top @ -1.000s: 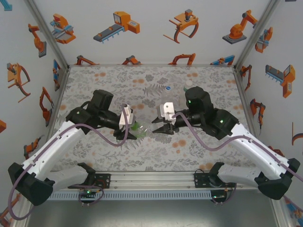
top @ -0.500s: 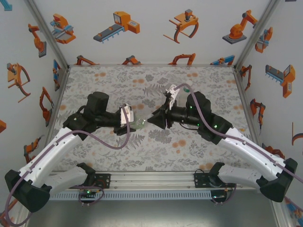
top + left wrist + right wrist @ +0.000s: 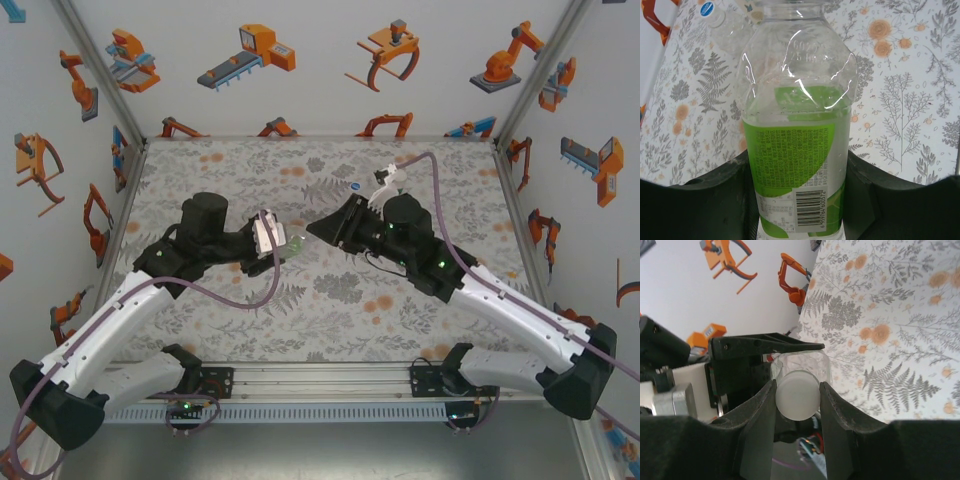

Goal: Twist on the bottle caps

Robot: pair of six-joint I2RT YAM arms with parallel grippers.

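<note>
My left gripper [image 3: 797, 172] is shut on a clear bottle [image 3: 796, 115] with a green-and-white label, gripping its lower body, with the neck pointing away. From above, this bottle [image 3: 291, 247] points right toward my right gripper [image 3: 320, 231]. In the right wrist view, my right gripper [image 3: 797, 402] is shut on the whitish cap [image 3: 797, 394], which sits right against the held bottle's open mouth [image 3: 802, 361]. The second bottle [image 3: 730, 32] stands on the table farther back, with the blue cap [image 3: 707, 9] at its neck. I cannot tell whether that cap is screwed on.
The blue cap [image 3: 355, 186] sits on the second bottle's neck behind the right wrist. White walls with orange robot pictures enclose the table on three sides. A metal rail [image 3: 320, 380] runs along the near edge.
Both grippers have moved away from the near edge toward the back. The right gripper has turned and now holds the whitish cap against the bottle's mouth. The left gripper still holds the bottle.
</note>
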